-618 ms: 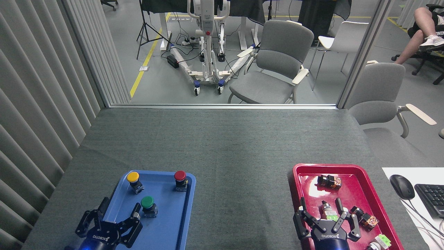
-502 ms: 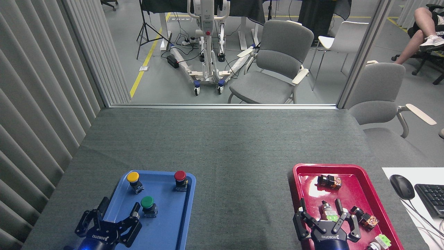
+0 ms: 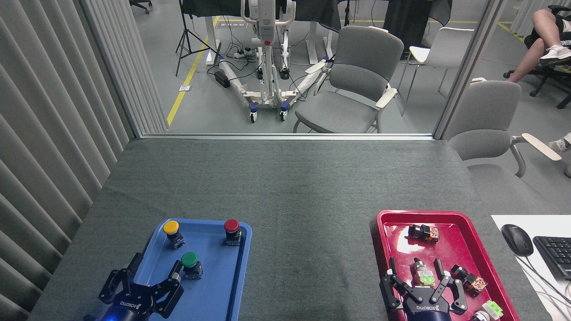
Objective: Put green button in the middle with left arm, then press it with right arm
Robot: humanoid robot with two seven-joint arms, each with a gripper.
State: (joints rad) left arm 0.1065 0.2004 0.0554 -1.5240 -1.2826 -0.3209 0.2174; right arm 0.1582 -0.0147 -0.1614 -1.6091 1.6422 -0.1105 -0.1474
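Observation:
The green button (image 3: 190, 263) stands upright in the blue tray (image 3: 214, 294), roughly in its middle. My left gripper (image 3: 154, 269) hangs open over the tray's near left part, its right fingertip (image 3: 175, 270) just left of the button's body and its left finger at the tray's left rim. My right gripper (image 3: 415, 269) stands open over the red tray (image 3: 464, 249), its fingers either side of a small grey and green part (image 3: 421, 274). The middle (image 3: 308, 223) of the dark grey cloth lies bare between the two trays.
A yellow button (image 3: 171, 231) and a red button (image 3: 231, 229) stand at the blue tray's far end. The red tray holds several small switch parts. A mouse (image 3: 516, 238) and a keyboard (image 3: 555, 254) lie at the right edge. A slatted wall runs along the left.
My right gripper has drawn back slightly toward the near edge. My left gripper has barely shifted. A shoe has come into view at the far right.

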